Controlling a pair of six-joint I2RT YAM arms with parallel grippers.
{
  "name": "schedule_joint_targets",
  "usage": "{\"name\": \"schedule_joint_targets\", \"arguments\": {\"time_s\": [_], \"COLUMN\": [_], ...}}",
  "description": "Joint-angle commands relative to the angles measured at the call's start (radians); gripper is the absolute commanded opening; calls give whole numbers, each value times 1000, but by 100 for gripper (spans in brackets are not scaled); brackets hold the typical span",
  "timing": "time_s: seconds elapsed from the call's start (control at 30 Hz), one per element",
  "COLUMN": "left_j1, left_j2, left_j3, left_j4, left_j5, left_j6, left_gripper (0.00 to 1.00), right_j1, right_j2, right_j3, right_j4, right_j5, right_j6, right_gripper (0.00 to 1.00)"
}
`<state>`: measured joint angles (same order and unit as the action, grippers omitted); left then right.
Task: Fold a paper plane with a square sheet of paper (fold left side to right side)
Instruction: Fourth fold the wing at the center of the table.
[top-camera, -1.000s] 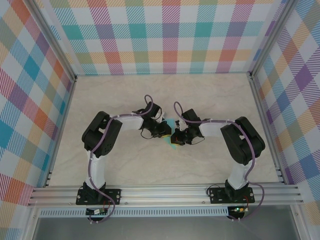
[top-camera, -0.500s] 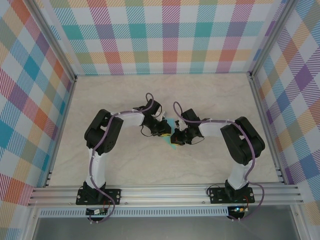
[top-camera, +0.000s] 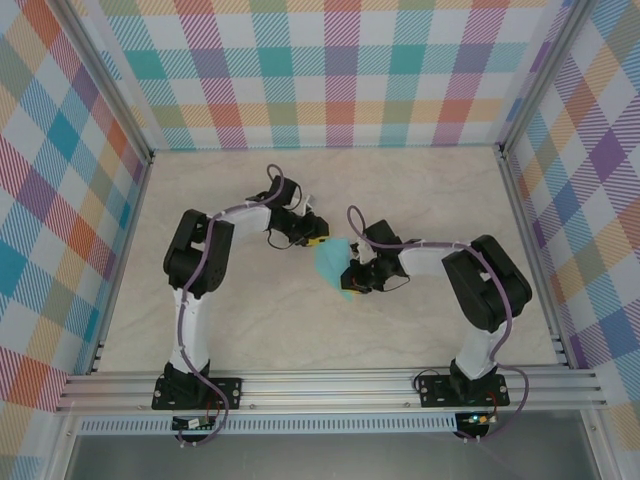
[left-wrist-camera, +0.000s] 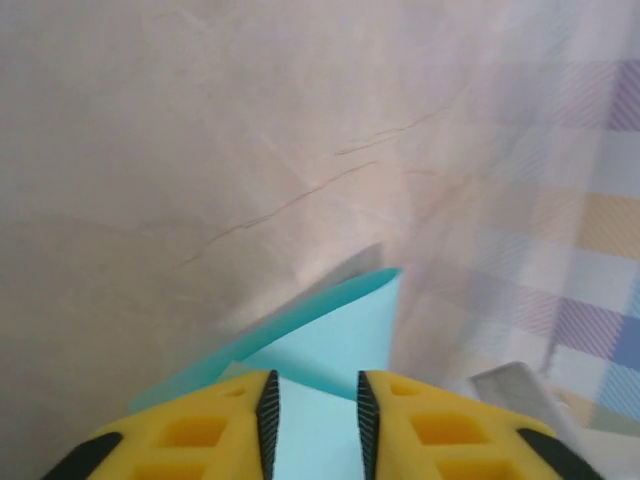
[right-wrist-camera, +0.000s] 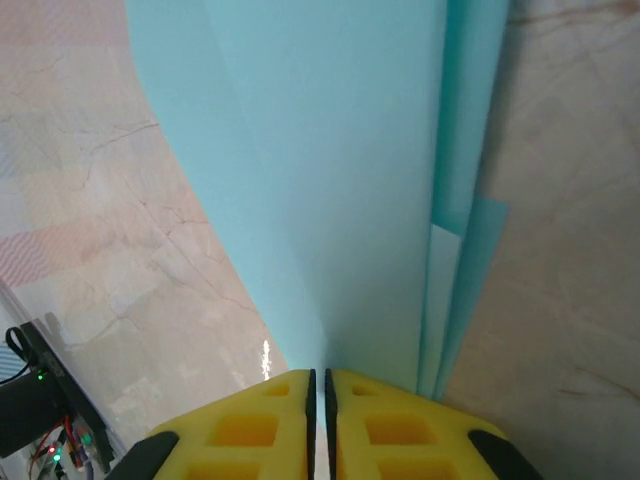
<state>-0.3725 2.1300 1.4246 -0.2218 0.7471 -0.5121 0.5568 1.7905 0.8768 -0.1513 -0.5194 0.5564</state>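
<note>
Top view: folded turquoise paper (top-camera: 332, 262) at middle of worktop (top-camera: 250, 320), between left tool (top-camera: 312, 238) and right tool (top-camera: 352, 282). Left tool just beside paper's far-left edge, right tool at its near-right edge.
Left wrist: jaws parted a little, paper showing in gap, jaws not closed on it.
Right wrist: jaws closed to hairline slit, clamping paper. Layered edges show at right.

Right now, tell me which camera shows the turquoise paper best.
Right wrist: the turquoise paper is large and close, layered edges sharp, pinched in the right fingers. Left wrist catches one corner; top external, a small distant patch.
</note>
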Motion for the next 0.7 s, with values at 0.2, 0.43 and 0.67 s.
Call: {"name": "schedule_joint_targets", "arguments": {"time_s": [0.2, 0.43, 0.67], "left_j1": [93, 21, -58], "left_j2": [-347, -317, -168], "left_j3": [-206, -345, -257], "left_j4": [46, 222, 286], "left_j5": [27, 39, 35], "left_j6": [-30, -120, -171], "left_gripper": [51, 52, 50], "right_j1": [3, 0, 0], "right_j2": [-339, -697, -951], "right_j3": [-24, -88, -163], "right_j4": [-70, -290, -329], "right_j5": [150, 437, 461], "right_j6": [-81, -93, -62], "right_gripper": [58, 92, 100]}}
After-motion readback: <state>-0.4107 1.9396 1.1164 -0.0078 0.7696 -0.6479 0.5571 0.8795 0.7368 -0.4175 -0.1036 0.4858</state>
